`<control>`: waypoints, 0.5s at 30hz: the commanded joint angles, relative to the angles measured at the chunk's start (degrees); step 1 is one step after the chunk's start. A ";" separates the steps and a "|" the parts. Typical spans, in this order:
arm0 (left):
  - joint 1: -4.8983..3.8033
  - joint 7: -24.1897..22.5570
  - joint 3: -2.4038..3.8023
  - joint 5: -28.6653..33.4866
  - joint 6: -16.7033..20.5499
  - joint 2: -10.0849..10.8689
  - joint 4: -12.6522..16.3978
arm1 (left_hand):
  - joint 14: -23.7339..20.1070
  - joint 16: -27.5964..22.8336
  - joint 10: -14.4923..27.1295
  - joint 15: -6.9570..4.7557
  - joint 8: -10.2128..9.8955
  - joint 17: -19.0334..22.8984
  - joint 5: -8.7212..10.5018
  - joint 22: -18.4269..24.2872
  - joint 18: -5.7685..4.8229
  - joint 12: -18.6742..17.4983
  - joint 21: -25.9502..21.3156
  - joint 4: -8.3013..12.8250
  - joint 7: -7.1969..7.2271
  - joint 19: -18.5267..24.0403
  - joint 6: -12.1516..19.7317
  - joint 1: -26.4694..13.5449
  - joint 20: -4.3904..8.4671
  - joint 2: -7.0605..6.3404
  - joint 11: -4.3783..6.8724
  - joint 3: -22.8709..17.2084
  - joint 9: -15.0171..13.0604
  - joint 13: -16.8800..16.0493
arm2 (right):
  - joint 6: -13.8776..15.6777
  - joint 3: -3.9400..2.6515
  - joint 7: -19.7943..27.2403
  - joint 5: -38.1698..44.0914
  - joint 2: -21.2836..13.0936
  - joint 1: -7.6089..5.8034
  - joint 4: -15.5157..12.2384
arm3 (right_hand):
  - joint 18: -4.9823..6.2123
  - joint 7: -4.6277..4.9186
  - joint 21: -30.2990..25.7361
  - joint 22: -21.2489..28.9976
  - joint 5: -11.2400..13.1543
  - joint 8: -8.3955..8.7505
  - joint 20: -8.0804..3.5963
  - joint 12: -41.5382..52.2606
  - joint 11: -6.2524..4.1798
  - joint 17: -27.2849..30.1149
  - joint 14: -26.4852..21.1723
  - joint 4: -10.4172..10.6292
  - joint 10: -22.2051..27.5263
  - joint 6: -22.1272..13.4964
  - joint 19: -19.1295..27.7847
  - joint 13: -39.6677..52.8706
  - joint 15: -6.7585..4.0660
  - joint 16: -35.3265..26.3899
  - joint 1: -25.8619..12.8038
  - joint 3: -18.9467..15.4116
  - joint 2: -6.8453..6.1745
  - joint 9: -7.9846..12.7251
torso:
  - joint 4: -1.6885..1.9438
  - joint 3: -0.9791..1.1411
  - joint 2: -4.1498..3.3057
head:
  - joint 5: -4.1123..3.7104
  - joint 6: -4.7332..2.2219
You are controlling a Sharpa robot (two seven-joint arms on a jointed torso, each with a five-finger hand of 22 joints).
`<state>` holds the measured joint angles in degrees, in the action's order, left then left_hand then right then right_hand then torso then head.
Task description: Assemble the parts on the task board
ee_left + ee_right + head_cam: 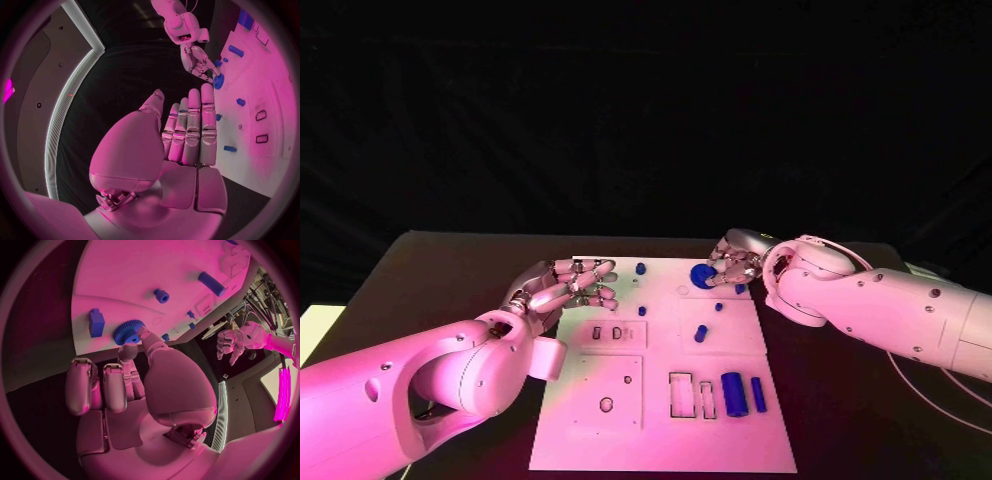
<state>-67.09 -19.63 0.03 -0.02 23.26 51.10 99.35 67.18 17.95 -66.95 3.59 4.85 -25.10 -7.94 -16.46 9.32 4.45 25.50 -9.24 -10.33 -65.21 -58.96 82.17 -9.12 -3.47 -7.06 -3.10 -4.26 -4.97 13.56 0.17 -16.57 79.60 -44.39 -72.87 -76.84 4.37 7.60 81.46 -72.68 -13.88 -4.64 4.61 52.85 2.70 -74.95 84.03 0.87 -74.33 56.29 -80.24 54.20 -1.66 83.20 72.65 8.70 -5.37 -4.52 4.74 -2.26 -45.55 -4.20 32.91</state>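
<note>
Your left hand [567, 290] hovers empty, fingers loosely apart, at the white board's [661, 440] left edge, while your right hand [733, 262] pinches the blue gear [702, 277] near the far edge, where so slight a fingertip hold could let it tilt or drop.

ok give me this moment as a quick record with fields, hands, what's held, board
left hand: over the far-left edge of the board, fingers apart, holding nothing
right hand: at the far right of the board, fingers pinching the blue gear
board: white plate in the middle of the black table
loose parts: blue cylinder and blue bar lying at the board's near right, small blue pieces further back
</note>
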 commanded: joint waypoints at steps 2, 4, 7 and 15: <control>-0.07 -0.08 0.04 0.18 -1.27 -0.12 0.01 | -0.37 -0.28 0.15 0.10 -0.35 -0.05 0.14 -0.07 0.66 -0.29 -0.35 0.36 -0.30 0.24 -0.29 0.01 0.02 0.56 -0.08 0.05 -0.08 -0.09 | -0.53 0.00 -0.95 2.90 0.42 0.15 0.31 | -0.82 0.24 0.54 -0.57 -0.37 -0.44 -0.01 2.96 -0.02 -2.44 3.94 0.05 -0.91 0.17 -0.53 3.11 0.09 0.68 0.59 -0.53 0.12 -0.05 | 0.00 -0.03 0.01 | 0.08 0.11; -0.07 -0.03 0.04 0.18 -1.34 -0.14 -0.01 | -0.37 -0.28 0.15 0.10 -0.35 -0.05 0.14 -0.07 0.66 -0.29 -0.35 0.36 -0.30 0.24 -0.29 0.01 0.02 0.56 -0.08 0.05 -0.08 -0.09 | -0.30 0.00 -1.15 3.21 0.63 0.18 0.46 | -0.87 0.25 0.67 -0.81 -0.40 -0.49 0.01 4.01 -0.02 -2.68 3.96 0.08 -1.19 0.23 -0.65 4.24 0.11 0.84 0.71 -0.56 0.26 -0.06 | 0.07 -0.04 0.01 | -0.01 0.11; -0.07 0.01 0.04 0.18 -1.38 -0.13 -0.02 | -0.37 -0.28 0.15 0.10 -0.35 -0.05 0.14 -0.07 0.66 -0.29 -0.35 0.36 -0.30 0.24 -0.29 0.01 0.02 0.56 -0.08 0.05 -0.08 -0.09 | -0.13 0.00 -1.45 4.05 0.89 0.20 0.59 | -0.89 0.26 0.76 -0.96 -0.42 -0.51 0.02 4.60 -0.02 -2.87 3.99 0.10 -1.35 0.27 -0.72 4.87 0.12 0.95 0.77 -0.57 0.35 -0.07 | 0.03 -0.05 0.02 | 0.06 0.13; -0.06 -0.08 0.04 0.18 -1.40 0.13 0.03 | -0.43 -0.33 0.09 0.10 -0.34 -0.07 0.14 -0.07 0.67 -0.27 -0.38 0.40 -0.28 0.30 -0.34 0.03 0.01 0.59 -0.07 0.02 -0.09 -0.10 | -0.27 0.01 -2.48 6.75 1.38 0.40 0.27 | -1.38 0.17 2.00 -3.37 -0.35 -0.72 0.02 8.16 -0.07 -4.45 4.23 0.48 -2.76 0.74 -2.08 8.58 0.09 1.87 0.60 -0.92 0.58 -0.11 | 0.07 -0.03 0.05 | 0.05 0.37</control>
<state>-67.09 -19.51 0.03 0.02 23.04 51.27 99.29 67.18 17.96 -66.95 3.59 4.85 -25.09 -7.94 -16.46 9.32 4.45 25.50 -9.24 -10.54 -65.21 -59.17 82.17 -9.12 -3.47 -7.06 -3.10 -4.26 -5.03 13.64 0.17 -17.92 83.54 -43.14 -72.58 -76.47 3.49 7.65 83.24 -74.95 -14.10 -5.12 4.52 60.85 2.72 -74.94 84.02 1.44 -76.75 56.63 -81.98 62.64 -1.66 84.75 73.17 8.13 -4.85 -4.58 4.77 -2.29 -45.53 -4.12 33.17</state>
